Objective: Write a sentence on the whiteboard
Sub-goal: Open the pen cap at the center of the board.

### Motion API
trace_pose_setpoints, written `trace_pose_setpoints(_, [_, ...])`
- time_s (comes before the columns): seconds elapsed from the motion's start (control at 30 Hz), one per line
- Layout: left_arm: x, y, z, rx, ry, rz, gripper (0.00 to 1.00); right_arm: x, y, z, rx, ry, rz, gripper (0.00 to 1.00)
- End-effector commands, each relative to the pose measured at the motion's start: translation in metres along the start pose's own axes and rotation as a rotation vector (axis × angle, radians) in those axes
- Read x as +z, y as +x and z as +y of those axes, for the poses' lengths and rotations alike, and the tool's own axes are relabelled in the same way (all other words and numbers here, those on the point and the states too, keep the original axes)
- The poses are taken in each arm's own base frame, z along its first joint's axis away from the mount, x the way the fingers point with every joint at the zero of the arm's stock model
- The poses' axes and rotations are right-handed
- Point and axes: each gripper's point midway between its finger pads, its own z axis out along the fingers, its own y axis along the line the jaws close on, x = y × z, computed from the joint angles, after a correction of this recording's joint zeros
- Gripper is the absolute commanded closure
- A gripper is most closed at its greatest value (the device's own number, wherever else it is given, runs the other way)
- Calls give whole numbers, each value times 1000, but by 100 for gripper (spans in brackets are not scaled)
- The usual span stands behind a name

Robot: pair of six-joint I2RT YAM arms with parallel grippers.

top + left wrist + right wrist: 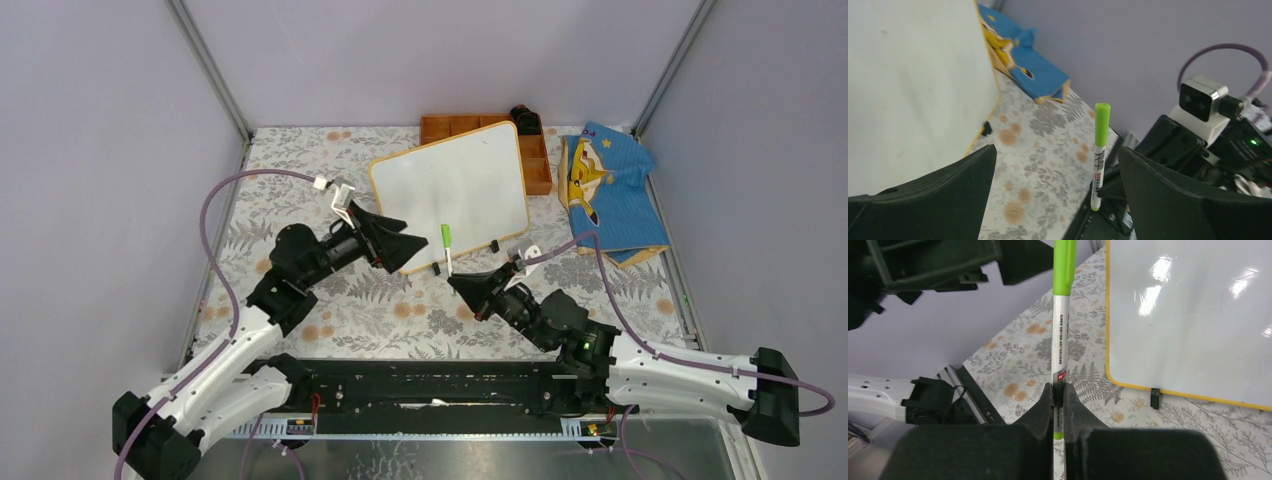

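Observation:
The whiteboard (455, 194) lies on the patterned table, tilted, with a thin orange-tan frame; its face shows no writing in any view (1193, 315) (908, 85). My right gripper (462, 284) is shut on a marker (447, 246) with a white barrel and a green cap, held upright just below the board's near edge. The marker shows in the right wrist view (1061, 335) between the fingers (1045, 400) and in the left wrist view (1100, 155). My left gripper (405, 240) is open and empty, its jaws wide apart at the board's near left corner, facing the marker.
An orange compartment tray (535, 160) sits behind the board with a black item (525, 115) at its far corner. A blue cloth with a yellow figure (605, 190) lies at the right. Grey walls and metal posts enclose the table.

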Motion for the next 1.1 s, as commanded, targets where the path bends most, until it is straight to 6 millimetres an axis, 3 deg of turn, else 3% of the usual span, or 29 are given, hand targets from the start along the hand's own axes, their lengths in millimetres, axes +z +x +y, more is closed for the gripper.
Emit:
trace_pose_setpoints(0.0, [1,-7,-50,-83,249,23,1,0,-33,23,36,-99,-95,100])
trace_pose_setpoints(0.27, [7,-10,-65,-155,339,50,2,5,-31,36,23,-151,-60,100])
trace_pose_setpoints(0.47, [9,0,-63,-167,345,88,6,8,-31,42,17,-169,-48,100])
trace_pose_setpoints(0.73, [9,5,-62,-172,348,103,19,15,-29,47,9,-175,-19,100])
trace_pose_setpoints(1.07, [4,4,-61,-154,335,86,42,17,-27,48,8,-177,-4,100])
